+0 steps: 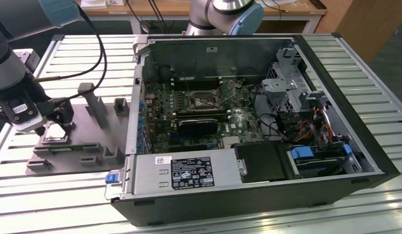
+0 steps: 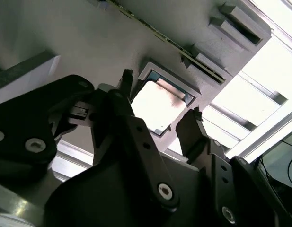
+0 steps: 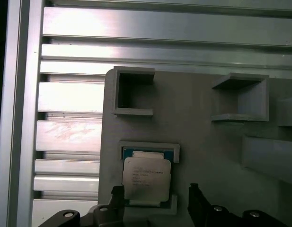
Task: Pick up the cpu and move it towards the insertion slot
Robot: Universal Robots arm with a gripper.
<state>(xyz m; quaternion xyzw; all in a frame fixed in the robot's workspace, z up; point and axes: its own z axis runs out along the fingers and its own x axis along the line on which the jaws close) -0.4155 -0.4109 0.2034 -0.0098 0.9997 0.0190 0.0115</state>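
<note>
**Pick not made yet: tool straddling the cpu**

The tool (image 1: 52, 128) is hanging low over the grey fixture (image 1: 90, 146) on the slatted worktop (image 1: 25, 170), at the exterior view's left. In both wrist views the jaws are standing open. One fingertip (image 3: 118, 191) is sitting on each side of the cpu (image 3: 146, 175), with gaps showing to the chip's edges, so it is gripping nothing.

The cpu is lying flat in its square pocket in the fixture, not lifted. The insertion slot (image 1: 202, 99) is sitting on the board inside the open computer case (image 1: 253, 204), well apart from the tool, beyond the case wall.

My read: the approach is looking done. The grasp, the lift and the whole carry towards the slot are remaining.
</note>
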